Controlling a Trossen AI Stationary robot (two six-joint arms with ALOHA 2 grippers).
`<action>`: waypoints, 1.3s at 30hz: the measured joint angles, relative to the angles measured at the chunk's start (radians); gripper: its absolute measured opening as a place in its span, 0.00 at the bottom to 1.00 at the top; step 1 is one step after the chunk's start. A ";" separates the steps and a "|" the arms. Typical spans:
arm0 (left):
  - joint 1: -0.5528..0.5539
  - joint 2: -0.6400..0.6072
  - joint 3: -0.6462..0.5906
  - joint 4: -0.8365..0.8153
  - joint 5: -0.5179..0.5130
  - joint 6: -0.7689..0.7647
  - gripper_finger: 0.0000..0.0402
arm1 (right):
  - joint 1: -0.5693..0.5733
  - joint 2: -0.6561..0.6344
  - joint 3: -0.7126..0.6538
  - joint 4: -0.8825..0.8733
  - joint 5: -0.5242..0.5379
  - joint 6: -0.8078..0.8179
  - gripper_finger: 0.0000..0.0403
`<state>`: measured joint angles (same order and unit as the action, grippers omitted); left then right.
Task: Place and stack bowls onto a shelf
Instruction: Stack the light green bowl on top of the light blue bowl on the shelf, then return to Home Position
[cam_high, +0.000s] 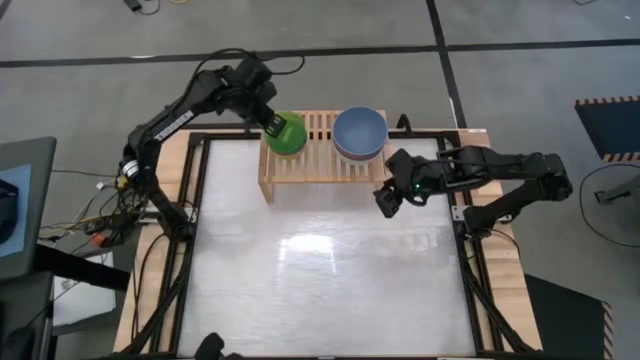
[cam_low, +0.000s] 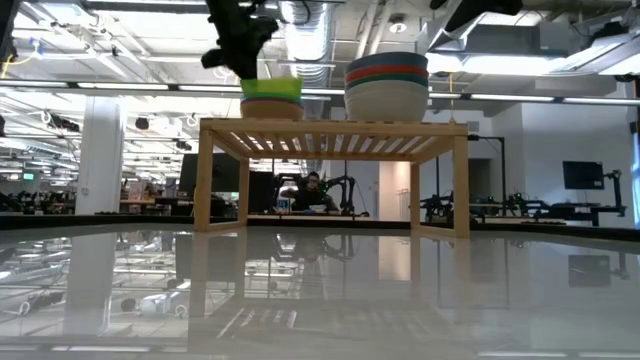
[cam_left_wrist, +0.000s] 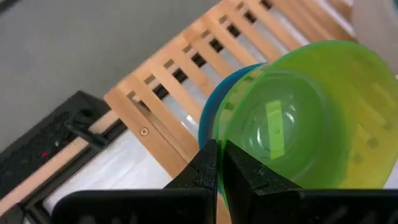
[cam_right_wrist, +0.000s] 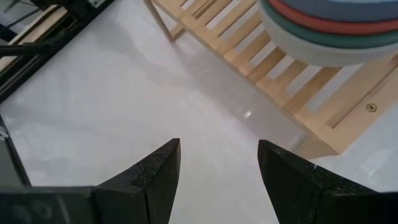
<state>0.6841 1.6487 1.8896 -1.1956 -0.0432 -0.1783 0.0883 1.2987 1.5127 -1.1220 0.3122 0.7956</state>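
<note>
A low light-wood slatted shelf (cam_high: 318, 160) stands at the far edge of the glossy white table (cam_high: 330, 280). On its left end sits a stack of smaller plastic bowls with the lime green bowl (cam_high: 285, 134) on top; the left gripper (cam_high: 270, 126) is at that bowl's rim. On its right end sits a stack of larger bowls, the blue bowl (cam_high: 360, 131) uppermost. The right gripper (cam_high: 386, 201) hangs over the table just in front of the shelf's right end.

Shelf (cam_high: 318, 150): pale slatted wood, matt. Lime bowl (cam_left_wrist: 298, 118): translucent glossy plastic. Tabletop (cam_high: 330, 270): smooth, reflective.
</note>
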 joint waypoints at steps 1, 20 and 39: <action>0.005 0.011 0.000 -0.005 0.009 0.000 0.00 | -0.003 0.000 0.000 0.000 0.000 0.000 0.59; -0.069 -0.181 -0.001 0.043 -0.008 0.013 0.34 | -0.090 -0.030 0.000 0.142 0.050 -0.125 0.59; -0.682 -0.842 -0.901 0.863 -0.251 0.021 0.14 | -0.148 -0.284 0.000 0.310 -0.262 -0.677 0.06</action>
<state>0.0019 0.8063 0.9890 -0.3326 -0.2937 -0.1573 -0.0596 1.0150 1.5131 -0.8116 0.0502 0.1191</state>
